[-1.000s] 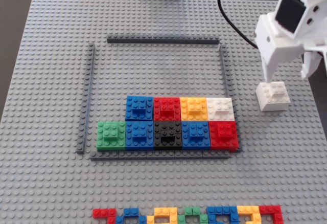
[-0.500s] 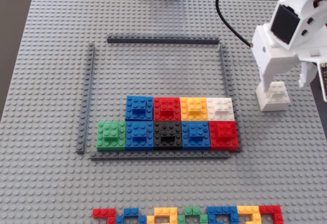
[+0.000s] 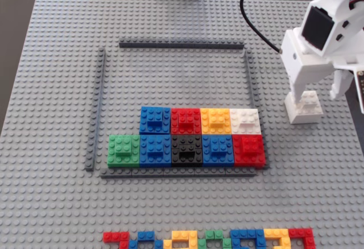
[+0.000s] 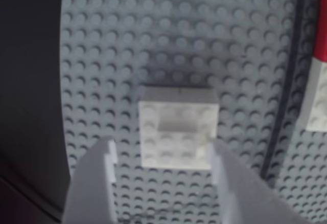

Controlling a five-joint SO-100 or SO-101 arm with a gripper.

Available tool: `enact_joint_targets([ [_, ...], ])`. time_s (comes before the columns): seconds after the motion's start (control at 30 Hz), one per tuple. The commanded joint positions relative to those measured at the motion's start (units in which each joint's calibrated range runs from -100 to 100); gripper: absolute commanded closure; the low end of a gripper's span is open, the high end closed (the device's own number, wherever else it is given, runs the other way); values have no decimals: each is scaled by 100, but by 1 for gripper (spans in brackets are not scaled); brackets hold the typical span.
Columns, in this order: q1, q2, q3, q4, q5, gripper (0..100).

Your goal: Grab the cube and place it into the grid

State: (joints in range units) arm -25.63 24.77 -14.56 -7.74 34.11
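Gripper (image 4: 162, 157) spread wide, astride cube (image 4: 176, 128), seemingly not clamped; cube outside grid (image 3: 249, 78).

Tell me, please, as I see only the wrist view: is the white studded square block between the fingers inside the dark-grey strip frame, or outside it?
Observer: Outside. In the fixed view the white studded cube stands on the grey studded baseplate, just right of the dark-grey frame.
Operator: How full is the frame?
Observer: It holds nine coloured blocks: a bottom row of five and a second row of four.
Operator: Where is a free cell?
Observer: In the second row the leftmost cell, above the green block, is bare.
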Motion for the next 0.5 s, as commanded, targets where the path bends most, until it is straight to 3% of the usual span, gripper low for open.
enact_joint_targets([
  [0.0, -19, -138, -361, -61, 15, 81],
  [0.47, 25, -189, -388, -17, 63, 91],
])
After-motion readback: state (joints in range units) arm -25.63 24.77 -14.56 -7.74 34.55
